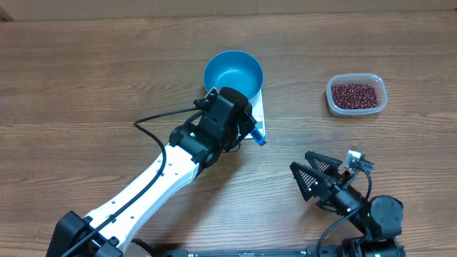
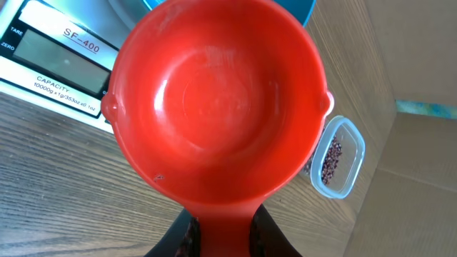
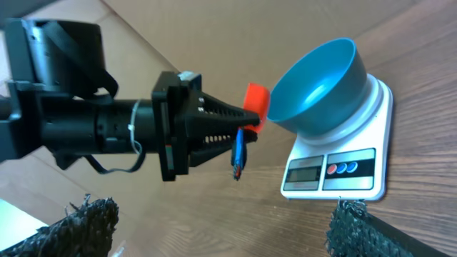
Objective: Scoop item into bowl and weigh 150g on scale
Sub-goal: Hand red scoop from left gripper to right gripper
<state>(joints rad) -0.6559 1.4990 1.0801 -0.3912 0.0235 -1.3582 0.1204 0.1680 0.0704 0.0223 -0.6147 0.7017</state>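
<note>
The round blue bowl (image 1: 233, 71) stands on the white scale (image 1: 260, 113), and nothing shows inside it (image 3: 318, 78). My left gripper (image 1: 241, 120) hovers at the bowl's near rim, shut on the handle of a red scoop (image 2: 214, 100). The scoop's cup is empty. The beans (image 1: 355, 93) lie in a clear plastic tub (image 1: 356, 109) at the right, also seen in the left wrist view (image 2: 333, 158). My right gripper (image 1: 314, 175) stands open and empty near the front edge, well apart from the tub.
The scale's display panel (image 2: 57, 53) faces the front. A small blue piece (image 3: 238, 153) dangles under the left gripper. The left arm (image 1: 150, 182) crosses the table diagonally from the front left. Bare wooden tabletop lies between scale and tub.
</note>
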